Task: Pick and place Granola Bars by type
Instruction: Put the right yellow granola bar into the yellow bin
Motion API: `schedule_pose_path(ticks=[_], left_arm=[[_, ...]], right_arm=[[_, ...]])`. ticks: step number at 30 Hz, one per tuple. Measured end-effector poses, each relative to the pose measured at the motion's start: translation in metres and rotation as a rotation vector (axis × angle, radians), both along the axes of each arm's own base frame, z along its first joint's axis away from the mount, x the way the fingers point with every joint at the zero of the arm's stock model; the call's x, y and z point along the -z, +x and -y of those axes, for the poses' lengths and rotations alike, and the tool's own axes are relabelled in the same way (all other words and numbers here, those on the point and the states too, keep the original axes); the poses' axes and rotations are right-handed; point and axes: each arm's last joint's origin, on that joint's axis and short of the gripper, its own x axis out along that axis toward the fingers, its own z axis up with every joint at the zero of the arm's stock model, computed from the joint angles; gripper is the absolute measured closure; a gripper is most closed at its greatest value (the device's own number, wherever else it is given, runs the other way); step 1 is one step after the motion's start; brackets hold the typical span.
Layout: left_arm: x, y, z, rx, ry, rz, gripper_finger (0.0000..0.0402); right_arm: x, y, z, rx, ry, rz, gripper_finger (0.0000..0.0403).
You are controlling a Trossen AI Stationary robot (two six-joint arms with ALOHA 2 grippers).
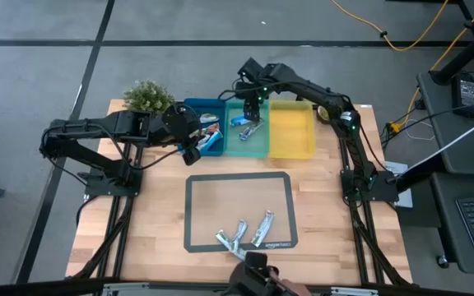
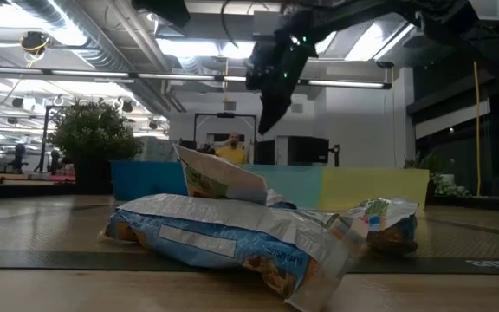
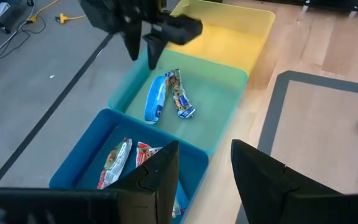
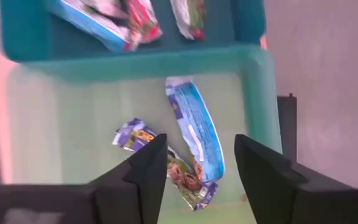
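Observation:
Two blue-and-white granola bars (image 4: 194, 127) (image 4: 135, 137) lie flat on the floor of the teal bin (image 1: 257, 148). My right gripper (image 4: 197, 149) hangs open above them, clear of both, also seen in the high view (image 1: 252, 111). Red-and-green bars (image 3: 117, 162) lie in the blue bin (image 1: 194, 107). My left gripper (image 3: 204, 155) stands open over the near edge of the blue bin, nothing between its fingers. Three more bars (image 1: 239, 233) lie on the black mat (image 1: 196, 205) near the table's front edge.
The yellow bin (image 1: 292, 131) stands to the right of the teal one, nothing showing in it. A potted plant (image 1: 148, 97) sits at the far left corner. Bare wood lies on both sides of the mat. A person (image 2: 232, 149) shows far behind the table.

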Motion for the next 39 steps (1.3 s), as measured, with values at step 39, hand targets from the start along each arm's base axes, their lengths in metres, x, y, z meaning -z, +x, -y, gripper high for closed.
schedule_pose_path(ticks=[39], left_arm=[[0.003, -0.003, 0.000, 0.008, 0.007, -0.046, 0.0263]], right_arm=[[-0.142, -0.064, -0.208, -0.560, 0.150, 0.011, 0.0309]])
